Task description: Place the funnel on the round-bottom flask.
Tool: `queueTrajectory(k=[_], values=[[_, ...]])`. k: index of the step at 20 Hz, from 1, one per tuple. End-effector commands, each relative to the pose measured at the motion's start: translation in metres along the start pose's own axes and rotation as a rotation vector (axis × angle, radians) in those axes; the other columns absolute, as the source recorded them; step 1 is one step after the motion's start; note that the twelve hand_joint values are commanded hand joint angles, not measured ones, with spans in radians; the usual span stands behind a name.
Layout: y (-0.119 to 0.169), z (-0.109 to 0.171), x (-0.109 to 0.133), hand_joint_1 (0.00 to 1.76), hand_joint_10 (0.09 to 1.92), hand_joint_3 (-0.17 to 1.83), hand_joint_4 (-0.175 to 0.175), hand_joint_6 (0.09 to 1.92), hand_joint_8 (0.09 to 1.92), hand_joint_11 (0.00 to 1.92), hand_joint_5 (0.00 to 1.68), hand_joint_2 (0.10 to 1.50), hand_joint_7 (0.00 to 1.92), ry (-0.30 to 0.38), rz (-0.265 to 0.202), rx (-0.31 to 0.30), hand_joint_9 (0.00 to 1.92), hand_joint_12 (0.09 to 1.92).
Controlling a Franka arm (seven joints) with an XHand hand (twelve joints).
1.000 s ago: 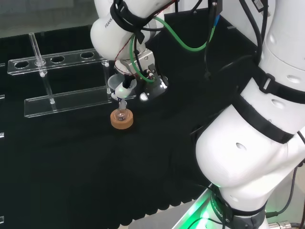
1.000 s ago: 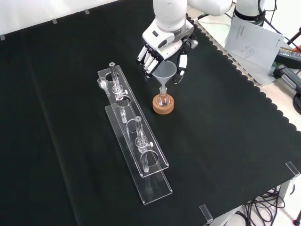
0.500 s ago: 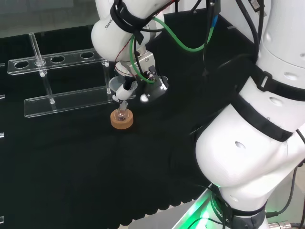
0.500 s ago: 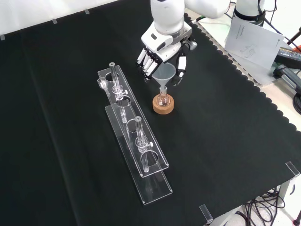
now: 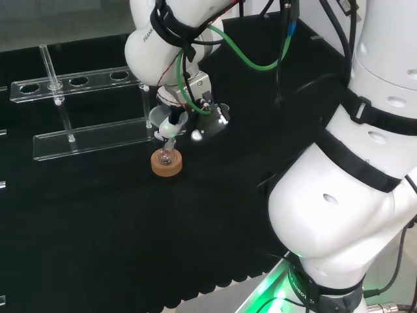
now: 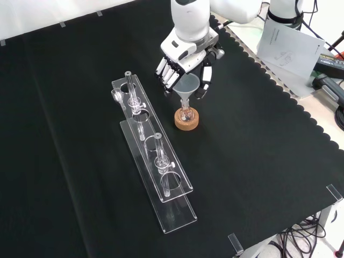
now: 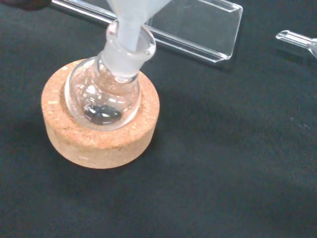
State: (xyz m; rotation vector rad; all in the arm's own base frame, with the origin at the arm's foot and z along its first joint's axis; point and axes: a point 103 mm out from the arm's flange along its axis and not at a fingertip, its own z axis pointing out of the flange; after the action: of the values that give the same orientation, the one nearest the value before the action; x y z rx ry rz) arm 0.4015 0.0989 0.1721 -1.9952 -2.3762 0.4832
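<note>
Clear funnel [image 6: 186,87] stem sits inside the upright round-bottom flask [image 7: 105,94] neck.

One funnel [image 6: 186,86] is held in the gripper; one round-bottom flask [image 7: 106,94] and one cork ring [image 6: 186,119] stand on the black cloth [image 6: 258,161]. One clear rack [image 6: 153,164] lies beside them (two glass tubes stand in it). One sheet of paper [image 6: 287,45].

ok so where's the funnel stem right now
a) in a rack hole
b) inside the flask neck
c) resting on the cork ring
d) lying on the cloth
b) In the wrist view the funnel stem enters the neck of the round-bottom flask, which sits in the cork ring.
</note>
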Motion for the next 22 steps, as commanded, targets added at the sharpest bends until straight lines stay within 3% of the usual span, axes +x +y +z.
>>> queueTrajectory(k=[1,22], values=[[0.003,-0.001,0.009,0.67,0.69,0.51,-0.087,0.77,0.89,0.61,0.59,0.8,0.57,-0.022,0.001,0.01,0.83,1.25],[0.001,-0.002,0.019,0.66,0.69,0.51,-0.087,0.76,0.89,0.57,0.56,0.79,0.55,-0.037,-0.016,0.01,0.8,1.26]])
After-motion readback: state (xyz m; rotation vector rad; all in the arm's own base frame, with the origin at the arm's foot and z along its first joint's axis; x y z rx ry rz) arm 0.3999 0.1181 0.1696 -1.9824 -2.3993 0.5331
